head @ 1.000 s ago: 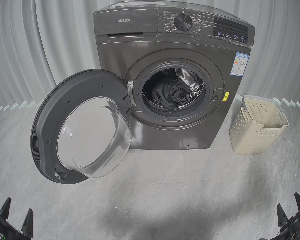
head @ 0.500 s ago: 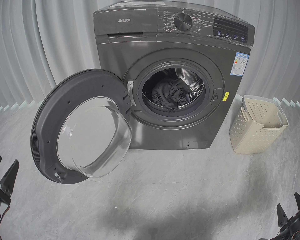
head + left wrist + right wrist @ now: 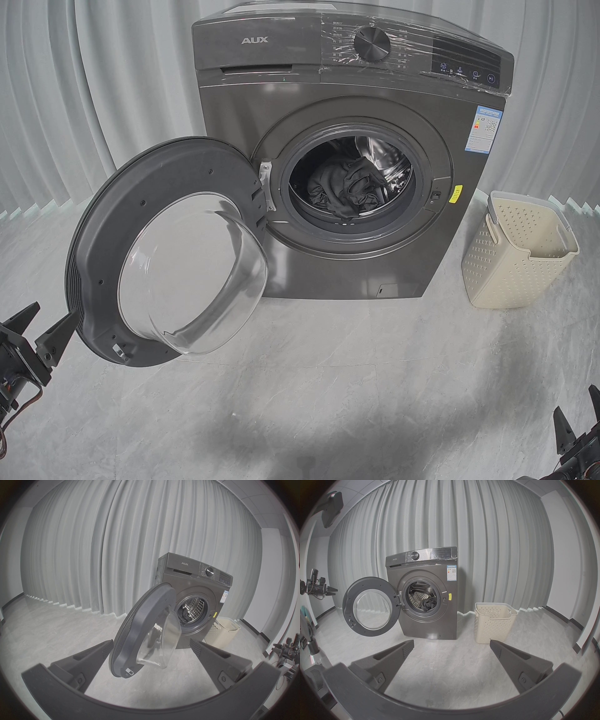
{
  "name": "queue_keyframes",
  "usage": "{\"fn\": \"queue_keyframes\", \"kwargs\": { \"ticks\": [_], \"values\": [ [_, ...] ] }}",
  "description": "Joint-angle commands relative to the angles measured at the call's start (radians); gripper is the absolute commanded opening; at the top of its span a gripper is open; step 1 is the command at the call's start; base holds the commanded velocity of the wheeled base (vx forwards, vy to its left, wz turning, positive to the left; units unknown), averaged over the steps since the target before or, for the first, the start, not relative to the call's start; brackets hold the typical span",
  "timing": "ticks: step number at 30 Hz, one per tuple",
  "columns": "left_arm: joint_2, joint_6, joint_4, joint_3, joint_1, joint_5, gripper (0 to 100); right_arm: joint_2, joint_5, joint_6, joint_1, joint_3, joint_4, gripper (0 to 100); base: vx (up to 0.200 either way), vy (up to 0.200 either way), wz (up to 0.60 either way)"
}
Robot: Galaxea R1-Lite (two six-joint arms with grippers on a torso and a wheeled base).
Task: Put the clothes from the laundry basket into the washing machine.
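The grey washing machine (image 3: 250, 112) stands with its round door (image 3: 112, 225) swung wide to the left. Dark clothes (image 3: 347, 187) lie inside the drum. A cream perforated laundry basket (image 3: 500, 269) stands on the floor to the machine's right, and I see nothing inside it. My left gripper (image 3: 51, 310) is open, low at the left, just beside the door's lower outer edge. In the left wrist view the door (image 3: 131, 636) stands between the spread fingers (image 3: 84, 658). My right gripper (image 3: 575, 400) is open at the lower right, far from the basket (image 3: 493, 622).
Pale pleated curtains (image 3: 94, 94) hang behind the machine. The grey tiled floor (image 3: 350, 375) in front of it is wide and bare. The open door juts into the left half of the room.
My left gripper has risen and moved right, up to the door's lower left edge. The head camera has shifted slightly. The right arm has not moved.
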Motion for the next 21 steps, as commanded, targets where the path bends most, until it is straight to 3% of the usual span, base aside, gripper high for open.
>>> {"fn": "queue_keyframes", "kwargs": {
  "ticks": [1, 15, 21],
  "values": [
    [0.007, -0.001, 0.000, 0.011, 0.000, -0.011, 100, -0.012, 0.000, -0.001, 0.002, 0.008, 0.000, 100, 0.000, 0.000, 0.00],
    [0.040, 0.001, -0.002, -0.003, 0.003, -0.052, 100, -0.012, 0.001, -0.001, 0.002, 0.008, 0.000, 100, 0.000, 0.000, 0.00],
    [0.197, 0.009, -0.043, -0.095, 0.069, -0.049, 100, -0.012, 0.001, -0.001, 0.002, 0.008, 0.000, 100, 0.000, 0.000, 0.00]
  ]
}}
